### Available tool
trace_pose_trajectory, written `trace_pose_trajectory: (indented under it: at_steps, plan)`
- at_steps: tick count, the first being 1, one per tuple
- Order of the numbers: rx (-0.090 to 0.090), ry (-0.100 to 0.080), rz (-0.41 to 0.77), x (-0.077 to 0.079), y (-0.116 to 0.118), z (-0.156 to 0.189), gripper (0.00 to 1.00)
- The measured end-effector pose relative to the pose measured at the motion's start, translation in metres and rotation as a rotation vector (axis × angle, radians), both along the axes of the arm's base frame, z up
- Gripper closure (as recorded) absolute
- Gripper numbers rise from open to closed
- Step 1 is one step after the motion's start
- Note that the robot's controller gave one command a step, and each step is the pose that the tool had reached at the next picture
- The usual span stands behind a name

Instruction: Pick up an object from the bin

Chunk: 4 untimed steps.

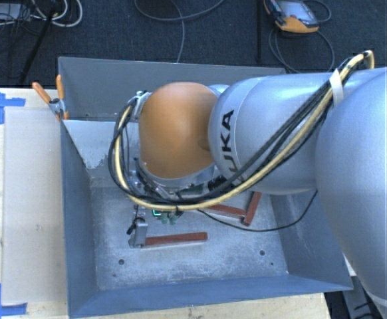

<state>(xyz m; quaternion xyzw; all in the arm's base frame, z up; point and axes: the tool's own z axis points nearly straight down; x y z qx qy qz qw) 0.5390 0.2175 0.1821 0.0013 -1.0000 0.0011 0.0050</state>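
- nearest the lens: big grey arm link (300, 131), taking up the right side, reaching in from the right and bending down over the middle of the bin.
- grey metal bin (80, 244), sloped walls, speckled flat floor, mostly bare toward the near and left sides.
- rounded orange cover (173, 128) on the wrist, over the bin's far-middle part, hiding the floor beneath it.
- bundle of black and yellow cables (118, 158), running along the arm, looping round the left of the orange cover and sagging under the wrist.
- long flat reddish-brown bar (175, 240), lying flat on the floor near the middle of the bin, lengthwise left to right, its left end just beside the gripper; touching or not, cannot tell.
- two shorter reddish-brown strips (251, 208), toward the right of the floor, partly under the arm, one leaning, one flat, ends close together; joined or not, cannot tell.
- gripper (138, 236), small and grey, hanging below the wrist, down at floor level at the bar's left end; nothing seen held in it; wide or narrow, cannot tell.
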Motion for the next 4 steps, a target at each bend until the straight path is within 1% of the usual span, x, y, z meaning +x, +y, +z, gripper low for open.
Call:
trace_pose_trajectory:
  at_steps: [1,2,3,4]
  plan:
    - [0.004,-0.003,0.430,-0.002,-0.057,-0.114,0.00]
    - [0.002,-0.013,0.463,0.031,-0.093,-0.112,0.00]
    - [0.008,-0.015,0.507,0.018,-0.051,-0.065,0.00]
    - [0.005,-0.002,0.528,0.014,-0.074,-0.116,0.00]
